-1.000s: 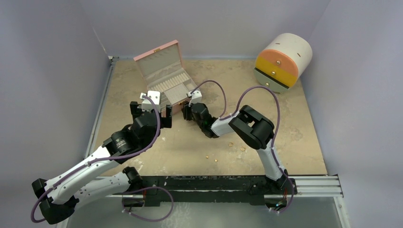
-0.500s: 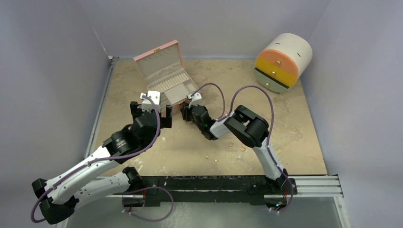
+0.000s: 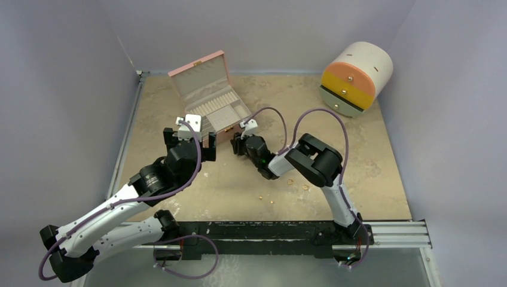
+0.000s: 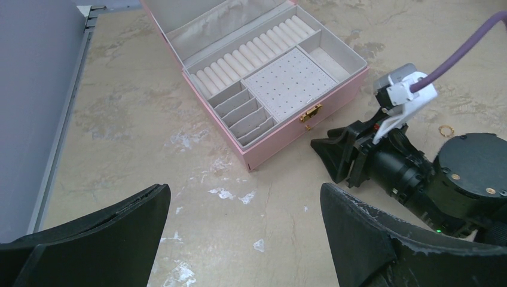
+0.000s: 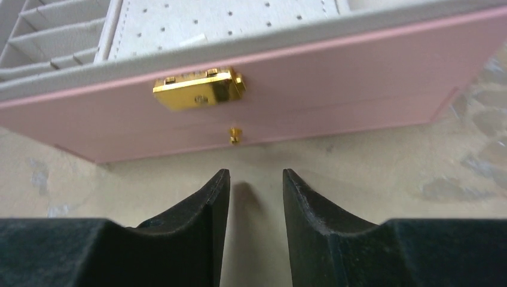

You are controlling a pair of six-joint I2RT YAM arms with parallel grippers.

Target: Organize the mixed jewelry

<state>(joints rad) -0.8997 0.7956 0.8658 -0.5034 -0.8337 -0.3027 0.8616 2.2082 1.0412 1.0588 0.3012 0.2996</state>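
Note:
Several tiny gold jewelry pieces lie on the table near the right arm: a ring (image 3: 290, 181), a second piece (image 3: 305, 187) and two specks (image 3: 261, 196) (image 3: 272, 202). One gold ring (image 4: 445, 130) shows in the left wrist view. My right gripper (image 3: 238, 144) (image 5: 254, 176) is low at the front of the open pink box (image 3: 210, 103), its jaws a narrow gap apart and empty, just short of a small gold knob (image 5: 233, 136) under the gold clasp (image 5: 200, 89). My left gripper (image 3: 192, 141) (image 4: 245, 197) is wide open and empty, above the table in front of the box's left corner.
The pink box (image 4: 275, 89) has ring rolls, a dotted stud pad and small compartments, all with nothing showing in them. A round white drawer unit (image 3: 357, 78) with orange and yellow fronts lies at the back right. Walls close in on the left and right.
My right arm has shifted only slightly. The left arm has not moved.

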